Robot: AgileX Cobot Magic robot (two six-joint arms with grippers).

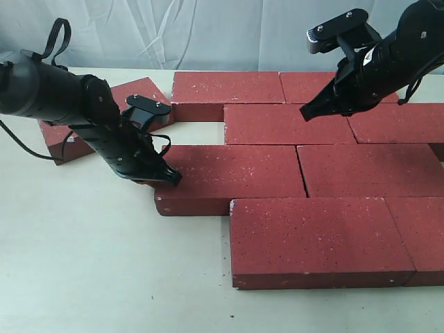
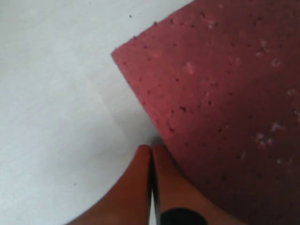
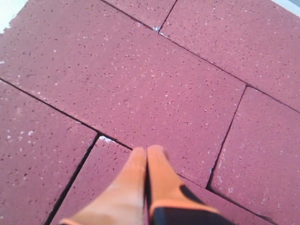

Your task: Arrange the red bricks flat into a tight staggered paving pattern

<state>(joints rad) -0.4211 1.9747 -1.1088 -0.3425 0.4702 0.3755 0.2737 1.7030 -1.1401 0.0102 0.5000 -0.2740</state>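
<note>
Seeing most bricks [image 1: 333, 166] laid staggered; my left tool [image 1: 172, 179], closed and empty, touches one; crooked brick [image 1: 139, 90] behind it unplaced; right tool [image 1: 306, 111] closed, empty.

The black left arm [image 1: 48, 90] hid much of the skewed dark-red speckled brick [image 1: 135, 89] behind it, while the exterior view's right edge cut off the outermost flat red bricks [image 1: 424, 236].

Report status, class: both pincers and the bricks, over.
Left pincer shut, tip at third-row brick's outer end. Right pincer shut above the paved red bricks. One stray brick angled, outside the pattern.
</note>
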